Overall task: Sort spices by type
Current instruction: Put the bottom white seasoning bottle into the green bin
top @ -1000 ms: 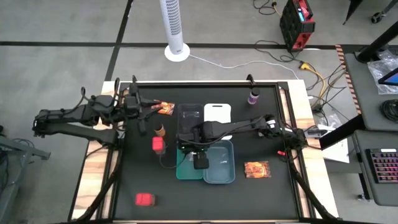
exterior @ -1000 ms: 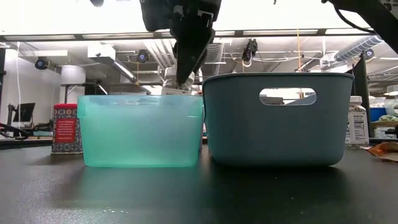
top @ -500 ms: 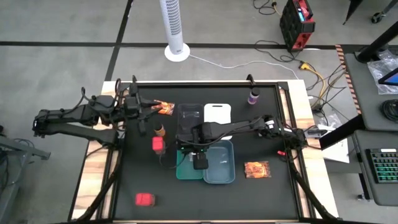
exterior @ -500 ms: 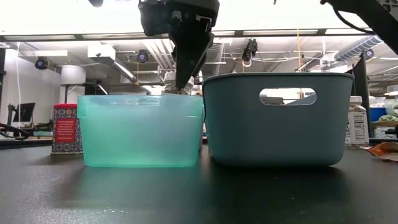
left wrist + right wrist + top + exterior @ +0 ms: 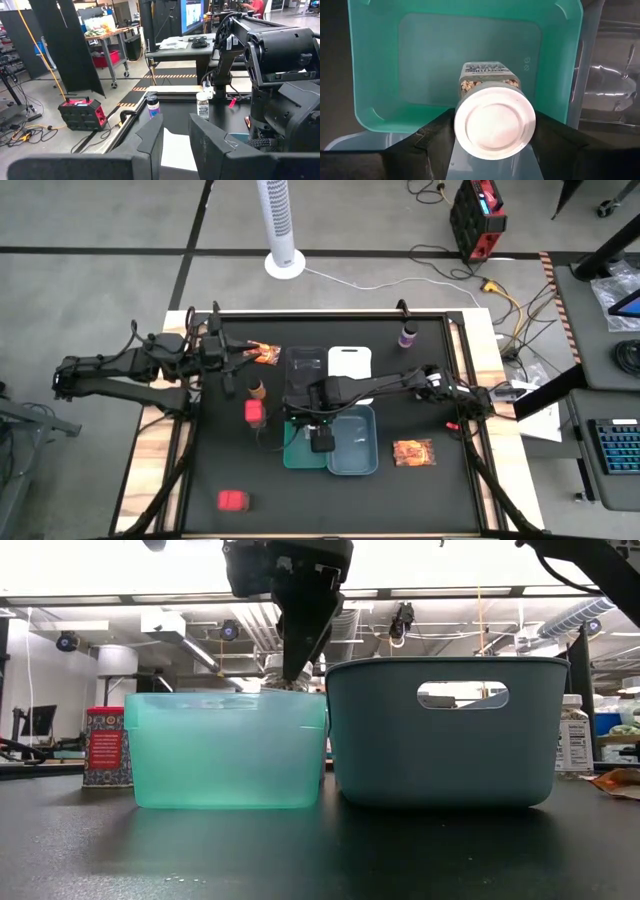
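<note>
In the low view, the right claw's (image 5: pixel 291 675) tips show just above the teal tray's rim; the grey-blue tray (image 5: pixel 446 730) covers part of a white-capped jar (image 5: pixel 573 736). A packet (image 5: pixel 620 781) is cut off at the edge.

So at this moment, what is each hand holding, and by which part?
The right hand has a white-capped jar between its fingers at the cap, above the teal tray; whether it grips cannot be told. The left hand holds nothing.

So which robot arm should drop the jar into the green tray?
The right arm. Its gripper is already above the green tray, with the white-capped jar between its fingers. The left gripper waits off to the side, by an orange packet near the table's back edge.
</note>
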Robot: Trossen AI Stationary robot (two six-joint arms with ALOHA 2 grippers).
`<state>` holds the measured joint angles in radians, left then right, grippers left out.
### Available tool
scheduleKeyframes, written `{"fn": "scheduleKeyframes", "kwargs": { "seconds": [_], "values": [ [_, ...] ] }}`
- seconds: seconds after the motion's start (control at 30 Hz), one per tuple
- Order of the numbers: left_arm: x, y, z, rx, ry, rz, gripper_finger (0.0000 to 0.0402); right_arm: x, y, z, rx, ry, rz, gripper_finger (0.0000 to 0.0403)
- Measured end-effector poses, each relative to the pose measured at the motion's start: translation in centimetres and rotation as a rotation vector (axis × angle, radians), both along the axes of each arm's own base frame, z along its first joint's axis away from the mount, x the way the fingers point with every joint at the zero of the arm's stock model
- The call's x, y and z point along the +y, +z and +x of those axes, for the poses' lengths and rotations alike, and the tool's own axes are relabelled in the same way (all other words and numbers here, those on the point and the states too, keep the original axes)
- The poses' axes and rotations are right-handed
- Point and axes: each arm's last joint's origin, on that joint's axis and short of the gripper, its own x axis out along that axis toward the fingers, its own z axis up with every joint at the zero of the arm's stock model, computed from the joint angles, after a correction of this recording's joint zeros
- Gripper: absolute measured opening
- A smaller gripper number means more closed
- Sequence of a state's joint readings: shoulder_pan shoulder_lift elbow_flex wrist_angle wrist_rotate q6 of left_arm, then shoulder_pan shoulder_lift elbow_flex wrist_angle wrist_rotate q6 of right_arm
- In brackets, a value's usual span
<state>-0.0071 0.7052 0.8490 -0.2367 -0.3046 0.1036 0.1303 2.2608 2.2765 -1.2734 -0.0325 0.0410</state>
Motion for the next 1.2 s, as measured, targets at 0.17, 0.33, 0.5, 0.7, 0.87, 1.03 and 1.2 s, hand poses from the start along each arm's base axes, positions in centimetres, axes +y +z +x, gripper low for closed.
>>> {"fn": "scheduleKeyframes", "kwargs": {
  "seconds": [0.17,0.33,0.5,0.7,0.87,1.03,1.2],
  "values": [
    [0.0,0.0,0.0,0.001,0.0,0.0,0.0075,0.0,0.0,0.0,-0.004,0.004,-0.012,0.0242],
    [0.0,0.0,0.0,0.002,0.0,0.0,0.0075,-0.1,0.1,0.0,-0.008,0.023,-0.03,0.0228],
    [0.0,-0.1,0.0,0.004,0.0,0.0,0.0075,-0.1,0.1,0.0,-0.01,0.032,-0.033,0.0221],
    [0.0,-0.1,0.0,0.01,0.0,0.0,0.0075,-0.1,0.4,-0.1,-0.014,0.034,-0.033,0.024],
    [0.0,-0.2,0.0,0.022,0.0,0.0,0.0075,-0.1,1.2,-0.4,-0.015,0.032,-0.032,0.0264],
    [0.0,-0.2,0.0,0.021,0.0,-0.008,0.0075,-0.2,2.6,-0.9,-0.02,0.034,-0.033,0.0276],
    [-0.3,-0.7,0.1,0.039,-0.02,-0.016,0.0074,-0.3,4.0,-2.0,-0.007,0.028,-0.04,0.0264]
  ]
}}
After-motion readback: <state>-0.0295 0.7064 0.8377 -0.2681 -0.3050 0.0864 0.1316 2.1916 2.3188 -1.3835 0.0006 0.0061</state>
